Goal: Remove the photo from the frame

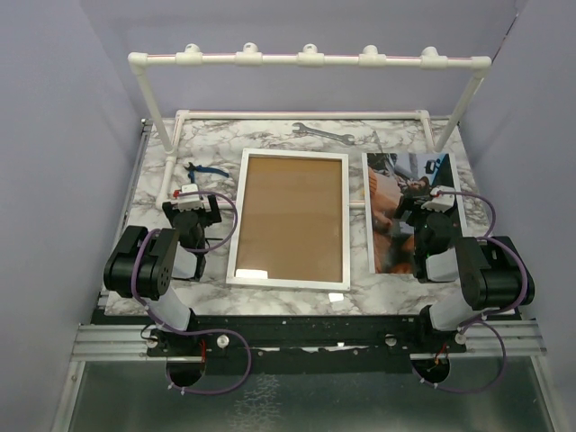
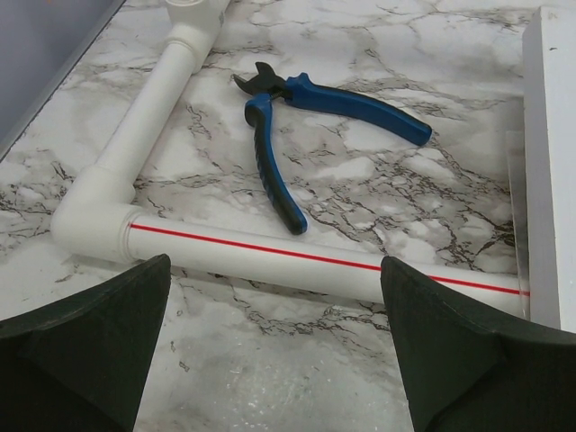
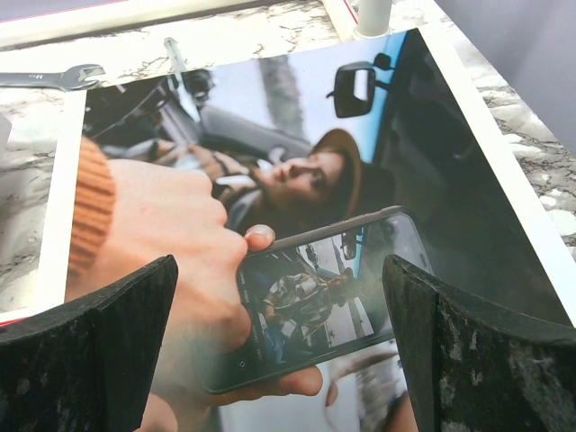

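The frame (image 1: 290, 219) lies flat in the middle of the table with its brown back up inside a narrow white border; its white edge shows at the right of the left wrist view (image 2: 549, 162). The photo (image 1: 385, 193) lies flat on the table to the right of the frame, apart from it. In the right wrist view the photo (image 3: 297, 180) fills the picture. My right gripper (image 1: 423, 209) is open and empty, just above the photo (image 3: 279, 265). My left gripper (image 1: 191, 202) is open and empty over bare table left of the frame (image 2: 274, 265).
Blue-handled pliers (image 2: 297, 117) lie beyond the left gripper (image 1: 202, 171). A white pipe rack (image 1: 306, 59) spans the back, and its base pipe (image 2: 270, 256) crosses just ahead of the left fingers. A wrench (image 1: 322, 133) lies behind the frame. Purple walls stand on both sides.
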Robot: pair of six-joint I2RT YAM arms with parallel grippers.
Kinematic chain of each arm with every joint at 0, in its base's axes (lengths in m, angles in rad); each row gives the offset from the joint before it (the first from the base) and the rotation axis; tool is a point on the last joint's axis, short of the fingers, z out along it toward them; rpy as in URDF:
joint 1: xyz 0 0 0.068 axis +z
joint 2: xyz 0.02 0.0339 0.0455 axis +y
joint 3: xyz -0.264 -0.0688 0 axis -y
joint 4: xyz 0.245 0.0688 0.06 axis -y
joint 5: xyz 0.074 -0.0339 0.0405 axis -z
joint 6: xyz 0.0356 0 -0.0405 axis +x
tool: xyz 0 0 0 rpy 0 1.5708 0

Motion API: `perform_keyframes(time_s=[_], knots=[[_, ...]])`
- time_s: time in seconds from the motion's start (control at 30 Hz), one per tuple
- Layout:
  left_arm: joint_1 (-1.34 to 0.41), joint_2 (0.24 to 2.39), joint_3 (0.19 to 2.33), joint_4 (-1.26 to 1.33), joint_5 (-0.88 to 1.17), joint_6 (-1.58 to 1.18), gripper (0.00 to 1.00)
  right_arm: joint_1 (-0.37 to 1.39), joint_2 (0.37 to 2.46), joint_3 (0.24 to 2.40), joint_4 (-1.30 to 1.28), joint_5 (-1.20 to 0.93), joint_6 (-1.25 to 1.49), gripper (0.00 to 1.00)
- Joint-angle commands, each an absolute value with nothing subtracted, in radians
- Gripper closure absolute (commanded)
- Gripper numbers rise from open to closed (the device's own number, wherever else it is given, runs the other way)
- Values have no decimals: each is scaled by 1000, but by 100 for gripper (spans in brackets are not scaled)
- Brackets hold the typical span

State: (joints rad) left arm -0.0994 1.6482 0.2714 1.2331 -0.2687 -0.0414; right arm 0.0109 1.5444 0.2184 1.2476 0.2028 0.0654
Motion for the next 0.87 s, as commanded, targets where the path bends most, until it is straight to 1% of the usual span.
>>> perform_keyframes(time_s=[0.0, 0.83], knots=[[-104, 1654, 279, 1259, -244, -29, 1, 5, 1553, 228, 1284, 222, 54, 0], [-109, 1651, 286, 1244, -256, -23, 1, 5, 1553, 228, 1284, 222, 55, 0]])
